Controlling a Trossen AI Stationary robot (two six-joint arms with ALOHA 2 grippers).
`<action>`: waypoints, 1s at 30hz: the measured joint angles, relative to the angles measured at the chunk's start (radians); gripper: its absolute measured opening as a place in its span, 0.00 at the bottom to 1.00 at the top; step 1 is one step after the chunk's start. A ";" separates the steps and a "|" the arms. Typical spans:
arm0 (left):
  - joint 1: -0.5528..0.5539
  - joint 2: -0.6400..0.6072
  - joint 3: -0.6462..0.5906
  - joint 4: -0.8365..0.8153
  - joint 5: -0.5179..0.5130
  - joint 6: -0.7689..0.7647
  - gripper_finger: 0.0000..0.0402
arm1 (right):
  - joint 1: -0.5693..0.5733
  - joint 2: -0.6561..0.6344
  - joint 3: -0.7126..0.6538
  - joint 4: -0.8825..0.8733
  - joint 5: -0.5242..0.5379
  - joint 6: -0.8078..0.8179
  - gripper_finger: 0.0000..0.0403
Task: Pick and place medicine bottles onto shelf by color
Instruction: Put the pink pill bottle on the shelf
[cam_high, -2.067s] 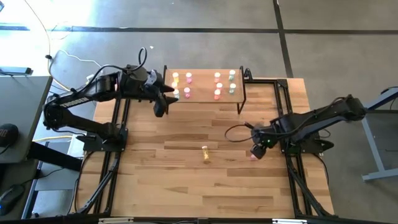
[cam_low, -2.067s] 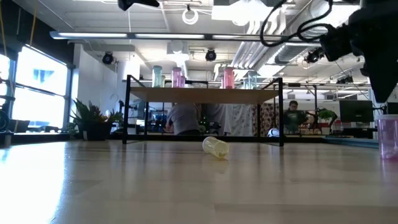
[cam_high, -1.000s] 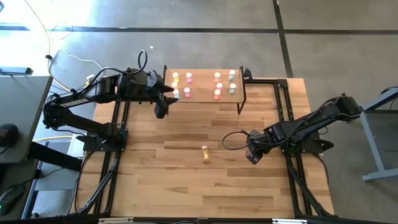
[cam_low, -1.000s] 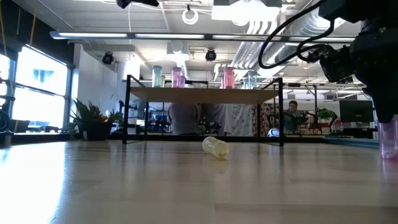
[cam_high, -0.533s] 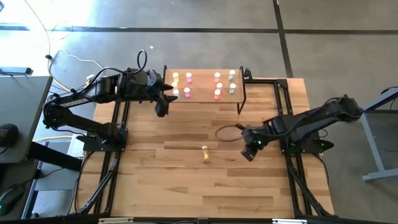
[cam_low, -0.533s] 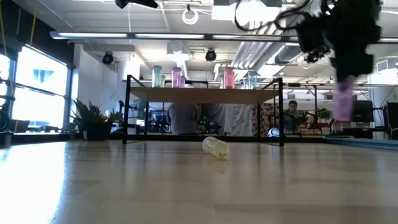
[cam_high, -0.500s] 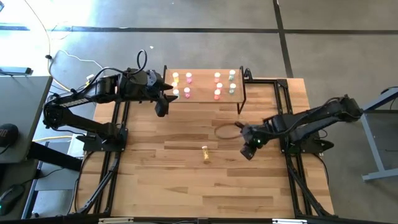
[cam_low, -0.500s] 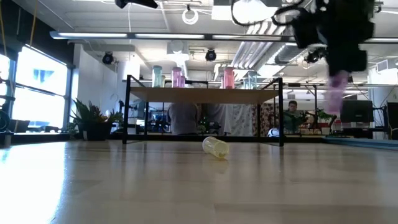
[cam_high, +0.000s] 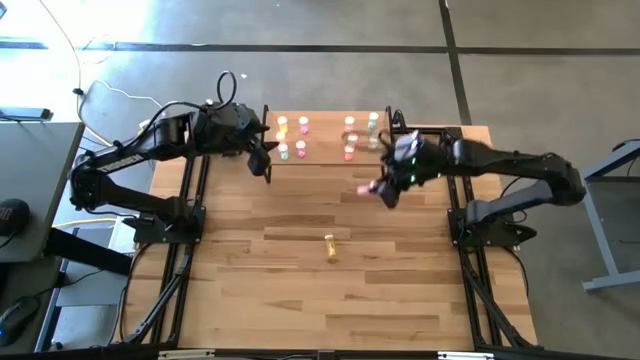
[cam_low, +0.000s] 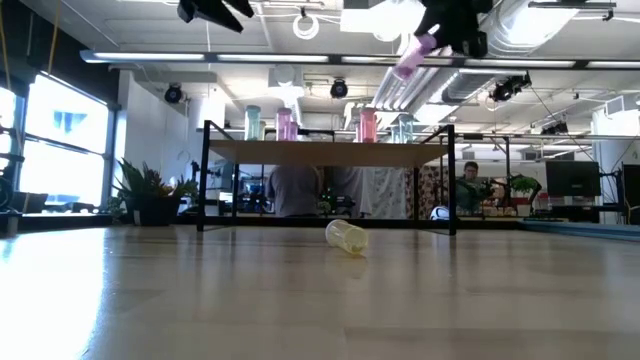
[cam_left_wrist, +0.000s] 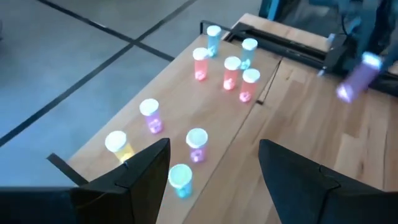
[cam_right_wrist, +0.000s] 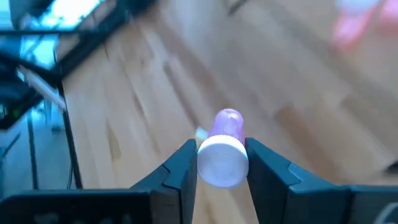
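The shelf (cam_high: 325, 160) stands at the table's far edge with several medicine bottles (cam_high: 303, 126) upright on its top, pink, yellow, red and green-blue (cam_left_wrist: 231, 71). A yellow bottle (cam_high: 330, 247) lies on its side mid-table (cam_low: 346, 236). My right gripper (cam_high: 385, 190) hangs high in front of the shelf's right part, shut on a pink bottle (cam_high: 362, 188). My left gripper (cam_left_wrist: 214, 180) hovers open above the shelf's left end (cam_high: 262, 162), touching nothing. My right gripper pinches the pink bottle between its two fingers at the white-cap end (cam_right_wrist: 222, 160). The pink body (cam_right_wrist: 227, 123) sticks out beyond the fingertips. The bottle is lifted clear, high above the table, and tilted (cam_low: 413, 55).
Black frame rails (cam_high: 185, 250) run along the table's left and right sides (cam_high: 470, 270). The wide stretch of tabletop (cam_high: 300, 300) near the front edge holds only the lying yellow bottle. People show in the room behind the shelf (cam_low: 470, 190).
My right gripper has lifted the pink bottle off the table's right side. It has carried the bottle up, toward the far edge and leftward, to just in front of the shelf. The bottle has tipped from upright to slanted. My left gripper has shifted slightly toward the far edge.
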 joint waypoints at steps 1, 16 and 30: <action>0.019 0.000 0.000 -0.002 0.023 0.008 0.59 | -0.028 0.000 0.025 -0.003 0.000 -0.025 0.26; 0.218 0.014 0.000 -0.001 0.144 0.154 0.59 | -0.347 0.250 0.508 -0.105 0.043 -0.341 0.26; 0.252 0.083 0.000 -0.001 0.210 0.184 0.59 | -0.363 0.673 0.979 -0.470 0.042 -0.469 0.26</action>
